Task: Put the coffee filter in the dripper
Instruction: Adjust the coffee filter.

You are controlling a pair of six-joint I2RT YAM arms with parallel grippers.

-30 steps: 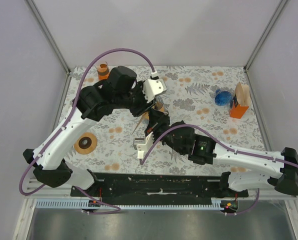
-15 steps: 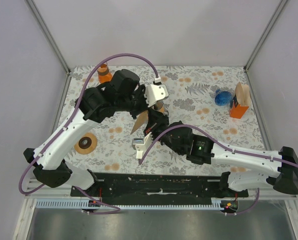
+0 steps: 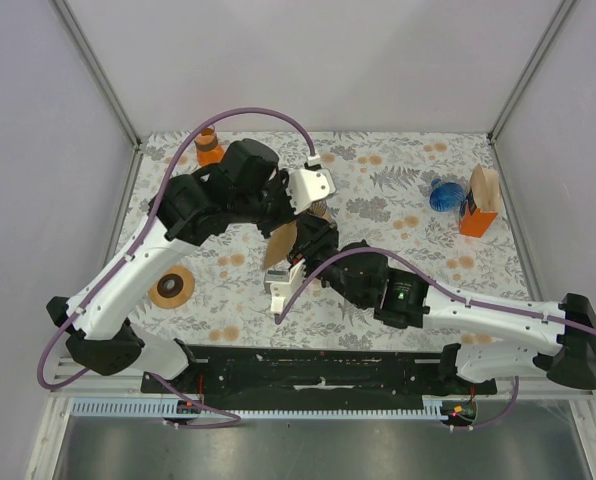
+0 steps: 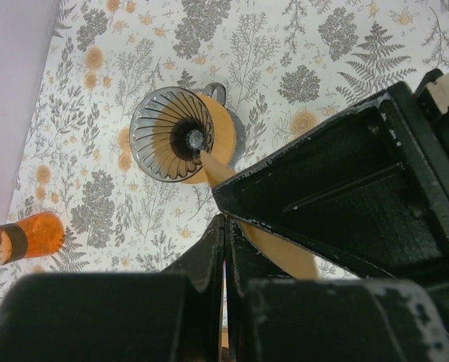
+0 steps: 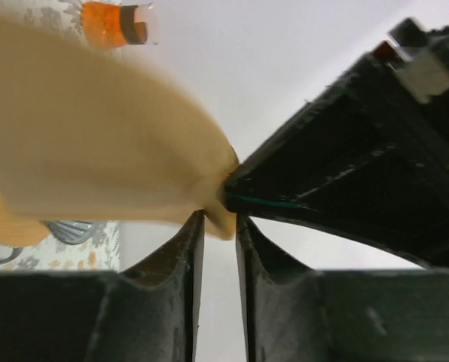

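Looking down from the top camera, you are seeing both arms meeting over the middle of the table (image 3: 398, 170). The left gripper (image 3: 293, 222) and right gripper (image 3: 303, 243) are converging on the brown filter (image 3: 279, 245), which is hanging in the air between them, just beside the dripper (image 3: 321, 211) peeking out from under the left wrist. An orange cup (image 3: 208, 146) is standing at the far left corner, and a tape roll (image 3: 171, 287) is lying near the left arm. Through the left wrist camera, you are watching the left jaws pressing together on the filter (image 4: 273, 245), a brown sliver showing between them. Its tip is overlapping the mouth of the dripper (image 4: 168, 136), which is sitting upright on the table below, while the right gripper's black body is crowding in from the right. Through the right wrist camera, you are seeing the right jaws standing slightly apart, with a slim gap of light between them. One corner of the filter (image 5: 96, 136) is sitting right at their tips, and you cannot tell whether they are touching the paper.
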